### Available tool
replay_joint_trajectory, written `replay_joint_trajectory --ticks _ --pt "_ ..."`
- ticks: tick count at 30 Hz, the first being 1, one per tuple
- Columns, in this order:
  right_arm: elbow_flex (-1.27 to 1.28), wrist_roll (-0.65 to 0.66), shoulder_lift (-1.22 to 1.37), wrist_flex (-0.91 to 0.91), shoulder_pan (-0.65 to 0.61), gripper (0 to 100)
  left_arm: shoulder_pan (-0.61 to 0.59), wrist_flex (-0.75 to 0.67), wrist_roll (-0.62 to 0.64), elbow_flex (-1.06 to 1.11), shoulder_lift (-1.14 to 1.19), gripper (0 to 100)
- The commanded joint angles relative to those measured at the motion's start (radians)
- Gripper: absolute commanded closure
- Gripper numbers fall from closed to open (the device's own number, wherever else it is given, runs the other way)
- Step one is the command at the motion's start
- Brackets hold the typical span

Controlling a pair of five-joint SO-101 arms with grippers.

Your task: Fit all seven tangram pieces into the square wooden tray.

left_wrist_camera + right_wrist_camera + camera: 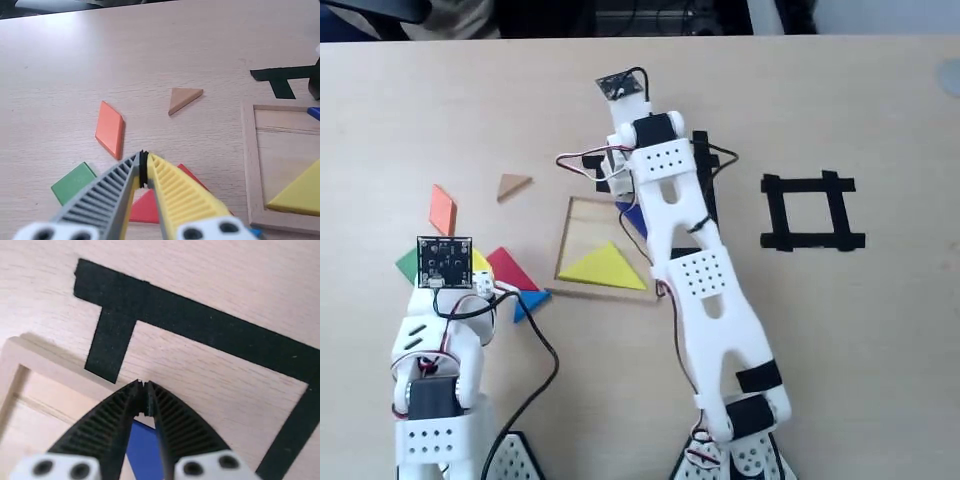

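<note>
Mostly pale table (860, 110), tape square (808, 185), tray (563, 245)

Seven tangram pieces (603, 267), one square wooden tray (563, 240), two arms (435, 400) (705, 280).
By colour: two blue pieces (530, 303) (142, 455), a single orange (441, 209), green (408, 264), red (510, 268), yellow (295, 195) and tan (512, 185); one whole black tape square (810, 212) on the worktop (880, 380); one left tool (143, 156), one right tool (143, 386).

Jaws closed above blue piece (144, 452), wooden tray (30, 357) corner, black tape (200, 322)
</note>
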Motion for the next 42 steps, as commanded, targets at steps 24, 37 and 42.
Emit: replay_joint_trajectory --ticks 24,37,42 --pt "0.694 -0.12 -0.559 0.032 -0.14 98.8 -0.406 0.051 0.219 -0.157 -0.012 97" --pt "0.834 -0.112 -0.524 -0.058 -0.104 98.8 -0.374 0.061 0.216 -0.137 -0.012 97" --pt "0.846 -0.112 -0.516 -0.083 -0.092 98.8 -0.372 0.06 0.216 -0.124 -0.012 97"
